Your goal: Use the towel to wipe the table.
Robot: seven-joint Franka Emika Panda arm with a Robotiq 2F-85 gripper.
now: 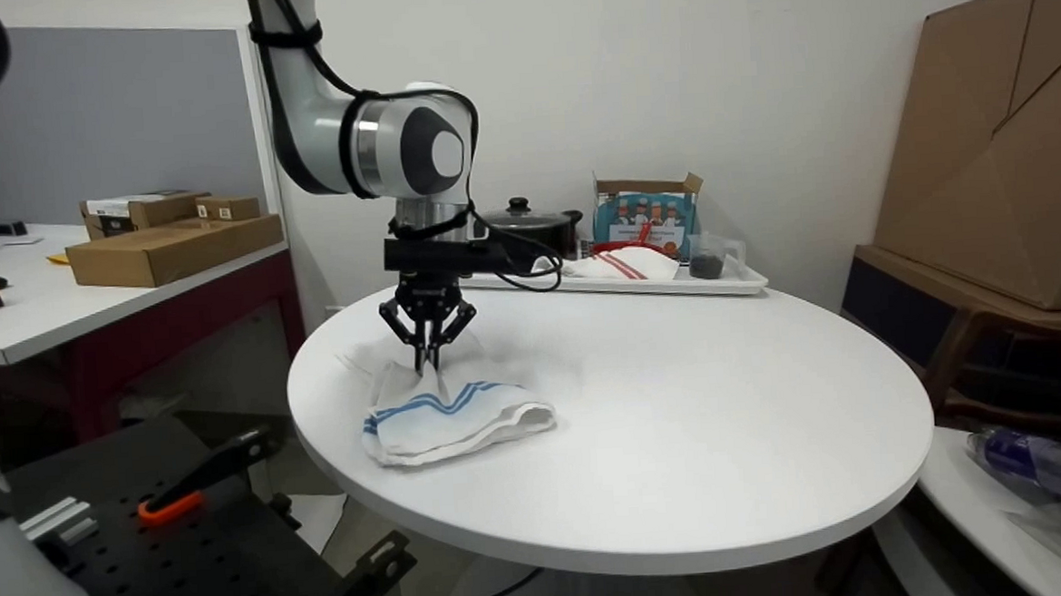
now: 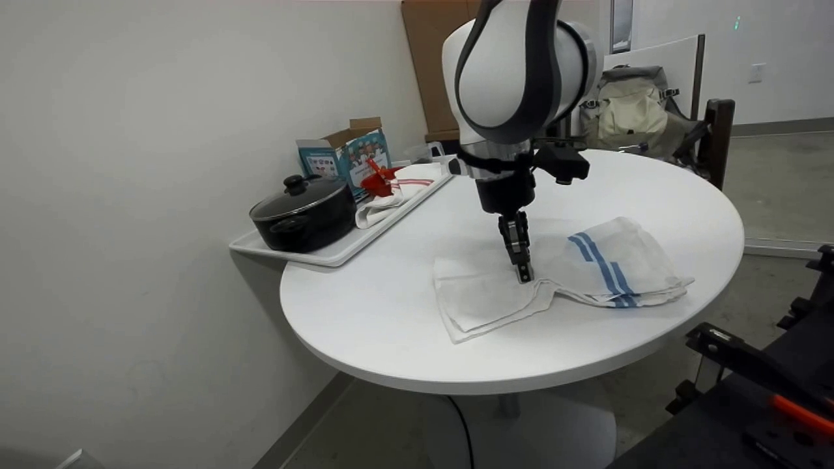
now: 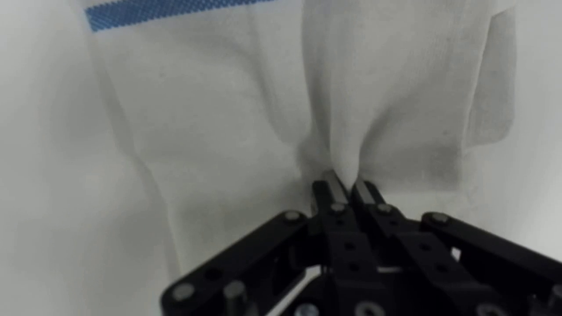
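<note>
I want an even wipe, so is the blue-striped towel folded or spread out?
Folded, though rumpled where the jaws pinch it: the towel shows layered edges in both exterior views.

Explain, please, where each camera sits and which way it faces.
In an exterior view: above table height, facing the round white table and white wall beyond; the white robot arm and end effector show.
In an exterior view: above table height, facing the table and beige fabric backpack beyond; arm and end effector show.
In the wrist view: on the wrist, facing down at the blue-striped white cloth towel; only the end effector shows.
Both exterior views share table, towel and black lidded pot.
</note>
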